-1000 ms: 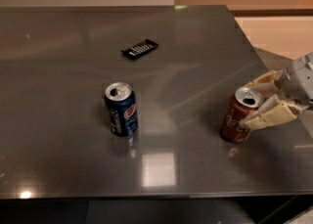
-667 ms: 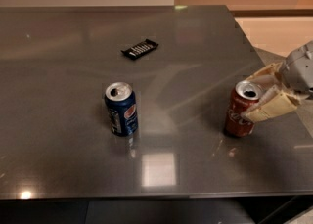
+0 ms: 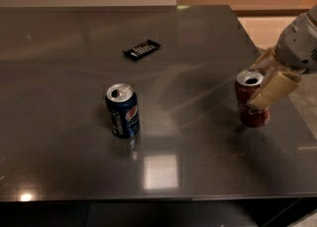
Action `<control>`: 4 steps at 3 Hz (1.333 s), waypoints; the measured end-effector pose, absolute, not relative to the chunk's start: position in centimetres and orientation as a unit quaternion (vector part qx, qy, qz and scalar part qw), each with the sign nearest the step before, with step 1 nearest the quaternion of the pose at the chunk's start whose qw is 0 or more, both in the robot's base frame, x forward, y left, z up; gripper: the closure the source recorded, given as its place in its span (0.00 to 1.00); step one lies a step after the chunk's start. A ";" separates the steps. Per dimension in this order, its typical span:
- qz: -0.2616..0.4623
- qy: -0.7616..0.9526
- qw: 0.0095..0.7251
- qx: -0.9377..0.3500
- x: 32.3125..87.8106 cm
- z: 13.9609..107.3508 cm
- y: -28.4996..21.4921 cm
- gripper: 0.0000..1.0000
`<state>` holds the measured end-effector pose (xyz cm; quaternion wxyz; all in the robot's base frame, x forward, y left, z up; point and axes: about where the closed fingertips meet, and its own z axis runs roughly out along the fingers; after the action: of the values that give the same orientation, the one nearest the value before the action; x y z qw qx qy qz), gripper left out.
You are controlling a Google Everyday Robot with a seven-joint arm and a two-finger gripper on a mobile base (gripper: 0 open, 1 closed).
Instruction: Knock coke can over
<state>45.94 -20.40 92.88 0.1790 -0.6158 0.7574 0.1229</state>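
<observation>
The red coke can [image 3: 250, 108] is held tilted slightly just above the dark table near the right edge, its silver top open. My gripper [image 3: 254, 86] comes in from the right. Its beige fingers [image 3: 275, 89] sit on either side of the can's upper part, one behind it and one across its front right, closed against it. The grey wrist [image 3: 299, 42] is above and to the right of the can.
A blue Pepsi can [image 3: 123, 110] stands upright left of centre. A small black wrapped snack bar lies farther back. The table's right edge is just beyond the coke can, with light floor [image 3: 302, 102] past it.
The coke can has shifted to the right and slightly up together with my gripper, starting to tilt. The Pepsi can and the black snack bar have not moved.
</observation>
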 end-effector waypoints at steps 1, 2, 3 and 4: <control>0.076 0.763 0.123 -0.630 46.7 92.7 -20.0 1.00; 0.040 0.756 0.083 -0.648 47.4 91.9 -19.3 1.00; 0.018 0.742 0.055 -0.668 48.0 91.1 -18.7 0.82; 0.011 0.732 0.038 -0.680 48.8 90.5 -18.0 0.58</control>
<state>48.78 -18.03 90.47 0.0379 -0.6799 0.7323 0.0106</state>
